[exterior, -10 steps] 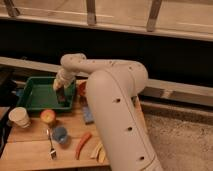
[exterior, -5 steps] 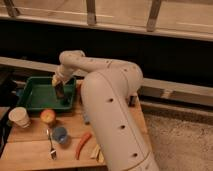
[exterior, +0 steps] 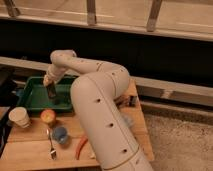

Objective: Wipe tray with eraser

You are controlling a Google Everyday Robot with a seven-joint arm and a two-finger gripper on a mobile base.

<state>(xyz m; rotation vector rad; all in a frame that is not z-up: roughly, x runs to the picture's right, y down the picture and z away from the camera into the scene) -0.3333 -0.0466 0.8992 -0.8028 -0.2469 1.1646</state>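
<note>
The green tray (exterior: 31, 100) lies at the back left of the wooden table. My white arm reaches over it from the right. The gripper (exterior: 52, 93) points down into the middle of the tray, shut on a small dark block, the eraser (exterior: 55, 98), which rests against the tray floor. The fingers hide only the top of the eraser.
In front of the tray stand a white paper cup (exterior: 19, 117), an orange round item (exterior: 48, 116) and a blue cup (exterior: 60, 134). A metal utensil (exterior: 51, 148) and a red-orange pepper (exterior: 81, 146) lie near the table's front. A dark wall runs behind the table.
The gripper with the eraser has slid left across the tray floor, from the right part toward the middle. The arm's elbow has swung along with it.
</note>
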